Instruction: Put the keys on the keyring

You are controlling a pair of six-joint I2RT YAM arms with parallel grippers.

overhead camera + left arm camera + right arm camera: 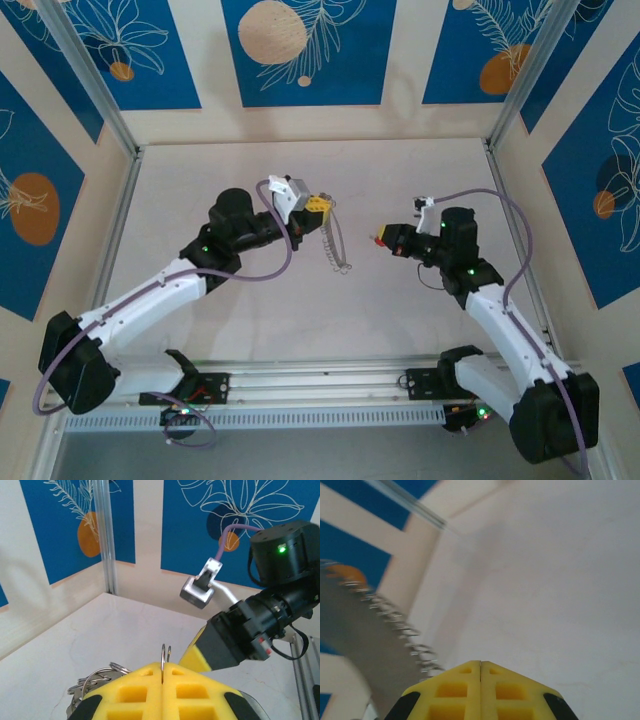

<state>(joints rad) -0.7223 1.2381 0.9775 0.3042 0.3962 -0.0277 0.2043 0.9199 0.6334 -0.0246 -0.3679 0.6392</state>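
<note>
In the top view, both of your arms come up from the lower edge of the frame toward the middle. Your left gripper (318,203) is just left of the centre. Its yellow fingers are pressed together on the keyring (337,245), a thin hoop with small teeth, which runs from them toward the lower part of the frame. In the left wrist view, the ring wire stands up out of the closed seam at the bottom centre. Your right gripper (387,240) is right of the centre, apart from the hoop, and its fingers are closed with no gap. The key (377,240), a tiny red piece, sits at its tip, but you cannot tell if it is pinched. In the right wrist view, the hoop is a blurred grey band at the left. Behind the grippers are the pale table (420,170) and then the blue patterned walls (300,50).
</note>
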